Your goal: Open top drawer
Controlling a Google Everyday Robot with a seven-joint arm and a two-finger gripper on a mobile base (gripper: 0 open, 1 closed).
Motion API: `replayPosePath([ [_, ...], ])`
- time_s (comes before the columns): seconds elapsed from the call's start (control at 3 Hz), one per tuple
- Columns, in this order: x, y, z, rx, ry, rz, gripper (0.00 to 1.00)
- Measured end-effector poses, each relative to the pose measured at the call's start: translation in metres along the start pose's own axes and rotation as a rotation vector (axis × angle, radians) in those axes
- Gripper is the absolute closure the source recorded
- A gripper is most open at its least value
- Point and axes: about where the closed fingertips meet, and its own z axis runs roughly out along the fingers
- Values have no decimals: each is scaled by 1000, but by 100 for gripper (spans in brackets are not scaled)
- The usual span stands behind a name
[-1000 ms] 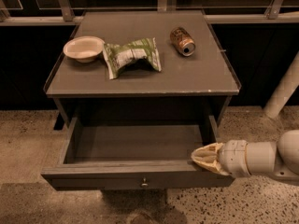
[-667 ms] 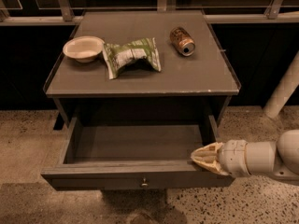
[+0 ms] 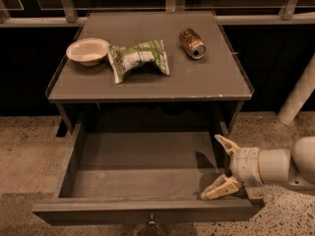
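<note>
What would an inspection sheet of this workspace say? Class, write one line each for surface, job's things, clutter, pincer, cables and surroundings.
Surface: grey tabletop, flat, carrying three items.
Job's things: top drawer pulled well out, nothing visible inside; knob at front centre.
Clutter: pale bowl, crumpled green-and-white bag, can lying on its side, all on the tabletop.
Pincer: pincer by the drawer's right wall near the front, fingers spread open, holding nothing.
Cables: nothing seen.
Surroundings: speckled floor; white post at right; metal rail behind.
</note>
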Motion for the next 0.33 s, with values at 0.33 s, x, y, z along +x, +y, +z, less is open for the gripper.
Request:
replayPosePath([
  [0.33,0,0,0,0,0,0,0],
])
